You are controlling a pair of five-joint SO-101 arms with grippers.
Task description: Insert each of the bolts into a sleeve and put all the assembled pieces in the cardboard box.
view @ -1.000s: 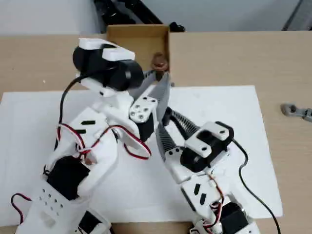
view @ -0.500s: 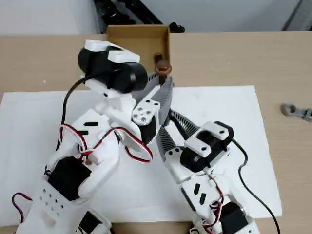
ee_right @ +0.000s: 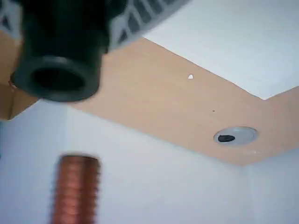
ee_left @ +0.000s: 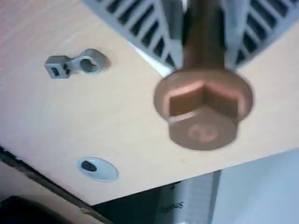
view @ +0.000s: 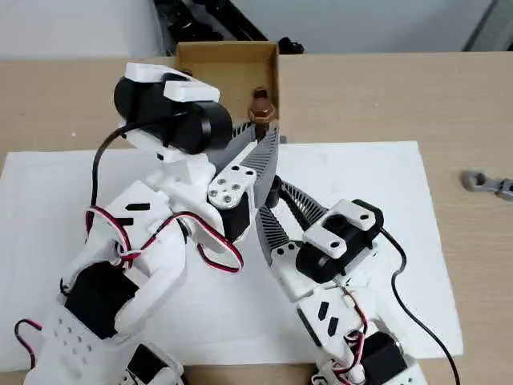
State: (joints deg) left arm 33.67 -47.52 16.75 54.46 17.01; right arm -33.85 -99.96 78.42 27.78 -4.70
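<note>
We see the left tool (view: 261,127) clamped on a copper-coloured hex-head metal bolt (view: 260,103), head uppermost, close to the right wall of the open brown cardboard box (view: 227,50). The right tool (view: 269,202) grips a short black tubular sleeve (ee_right: 57,70) above the white paper sheet (view: 361,184) on the wooden worktop (view: 385,96). The bolt's threaded end is near the sleeve's open mouth but not touching it.
</note>
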